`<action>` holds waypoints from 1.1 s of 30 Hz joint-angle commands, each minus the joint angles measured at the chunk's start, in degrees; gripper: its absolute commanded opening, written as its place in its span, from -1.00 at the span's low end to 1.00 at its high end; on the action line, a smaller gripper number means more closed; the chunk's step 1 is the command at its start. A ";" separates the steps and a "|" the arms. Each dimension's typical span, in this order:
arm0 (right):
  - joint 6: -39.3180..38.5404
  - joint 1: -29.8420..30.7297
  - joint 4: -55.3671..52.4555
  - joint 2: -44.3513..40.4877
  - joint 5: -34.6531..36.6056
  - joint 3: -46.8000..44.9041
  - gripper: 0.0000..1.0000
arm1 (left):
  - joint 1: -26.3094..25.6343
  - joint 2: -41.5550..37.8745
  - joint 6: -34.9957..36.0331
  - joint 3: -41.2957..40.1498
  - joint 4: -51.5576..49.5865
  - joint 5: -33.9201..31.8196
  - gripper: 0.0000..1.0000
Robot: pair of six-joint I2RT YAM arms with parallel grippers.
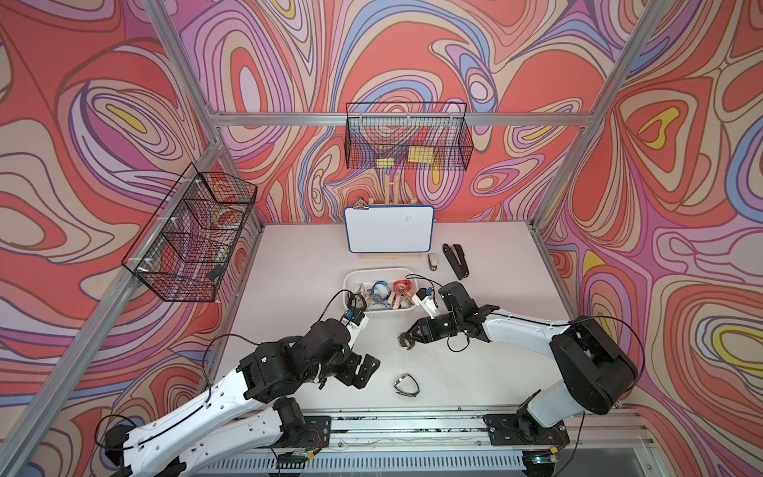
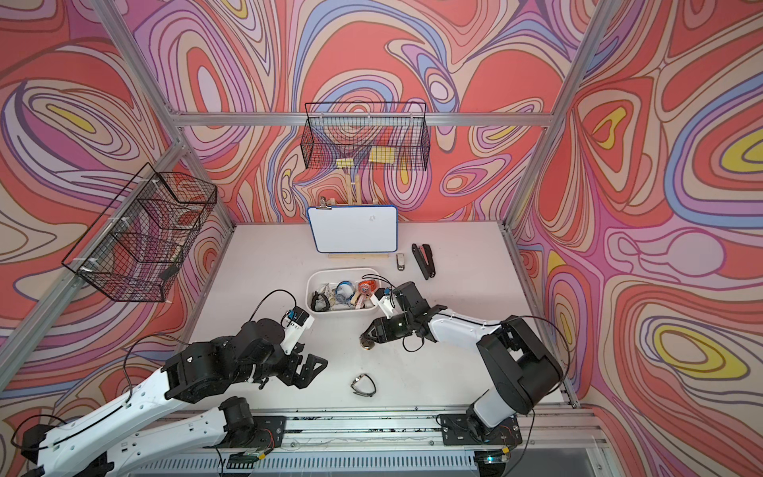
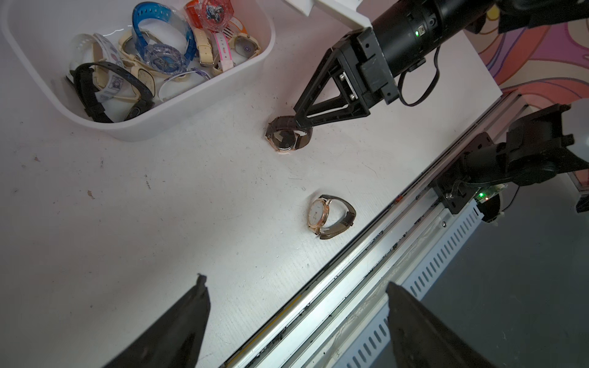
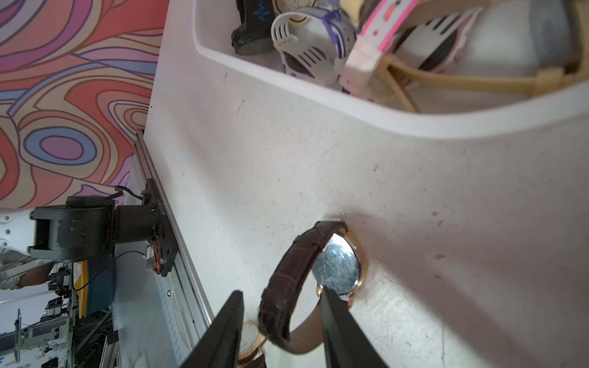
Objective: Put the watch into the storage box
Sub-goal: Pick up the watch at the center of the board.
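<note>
Two watches lie on the white table. The brown-strap watch (image 1: 406,342) (image 2: 366,342) (image 3: 288,137) (image 4: 338,267) stands on edge just in front of the storage box (image 1: 380,270) (image 2: 316,281) (image 3: 191,108) (image 4: 446,127), a white tray holding several watches. My right gripper (image 1: 402,336) (image 2: 363,336) (image 3: 298,122) (image 4: 280,290) is down over it, jaws open, one finger on each side of the strap loop with gaps showing. A white-faced watch (image 1: 406,384) (image 2: 363,385) (image 3: 331,215) lies nearer the front edge. My left gripper (image 1: 365,369) (image 2: 309,369) (image 3: 295,281) hovers wide open, holding nothing, left of that watch.
A whiteboard (image 1: 389,229) stands behind the box, with a black stapler (image 1: 456,260) and a small silver one (image 1: 432,261) to its right. Black wire baskets hang on the back wall (image 1: 406,140) and the left wall (image 1: 194,235). A metal rail (image 1: 413,425) runs along the table's front.
</note>
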 commanded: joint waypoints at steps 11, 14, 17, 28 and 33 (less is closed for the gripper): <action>-0.48 -0.34 4.40 0.92 -6.92 -3.07 -0.38 | -0.56 -0.16 -0.47 -0.19 0.56 -1.99 0.81; -0.26 -0.38 4.80 1.18 -8.29 -3.77 -0.38 | -0.61 -0.11 -0.52 -0.19 0.48 -2.15 0.80; 0.02 -0.34 5.22 1.68 -9.60 -4.02 -0.42 | -0.57 -0.24 -0.44 -0.29 0.43 -2.58 0.80; 1.62 -0.33 5.39 1.21 -10.29 -2.92 -0.86 | -0.55 -0.68 -0.69 -0.37 0.16 -3.72 0.79; 2.07 -0.25 4.22 -1.19 -9.35 -2.48 -0.99 | -0.55 -1.52 -0.72 -0.33 -0.13 -4.58 0.79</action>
